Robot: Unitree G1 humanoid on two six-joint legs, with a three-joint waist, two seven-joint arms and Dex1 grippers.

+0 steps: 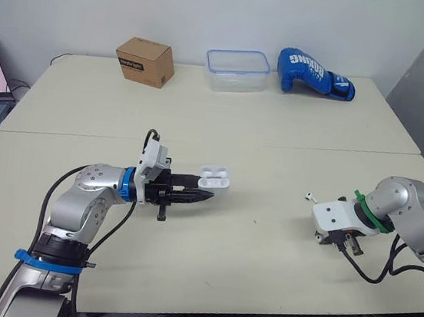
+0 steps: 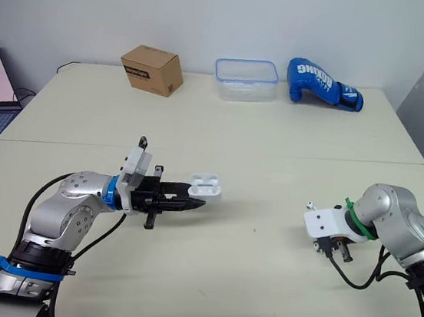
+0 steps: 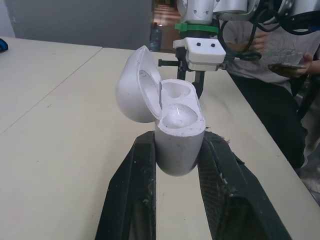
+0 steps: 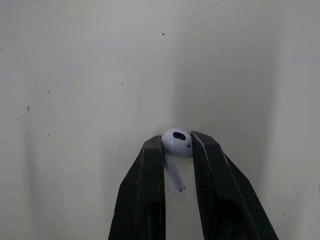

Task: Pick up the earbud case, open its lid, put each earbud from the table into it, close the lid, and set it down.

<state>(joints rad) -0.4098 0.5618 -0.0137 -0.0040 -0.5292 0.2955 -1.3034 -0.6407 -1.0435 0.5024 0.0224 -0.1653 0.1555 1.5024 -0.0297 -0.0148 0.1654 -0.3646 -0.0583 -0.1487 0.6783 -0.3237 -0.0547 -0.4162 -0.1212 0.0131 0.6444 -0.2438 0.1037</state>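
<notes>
Over the bench (image 1: 263,246), right pincer (image 4: 176,145) pinches the tiny, probably slick earbud (image 4: 175,139) by its bulb; left pincer (image 3: 179,144) clamps the open case (image 3: 180,120).

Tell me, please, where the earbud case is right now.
The case is clamped in the left end effector, lid open, over the near table, left of centre.

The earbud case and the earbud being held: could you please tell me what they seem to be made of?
The earbud case looks like hard white plastic, smooth with a slight sheen: soft highlights on its open lid and moulded wells. The earbud seems the same glossy white plastic; its dark oval opening may be mesh.
</notes>
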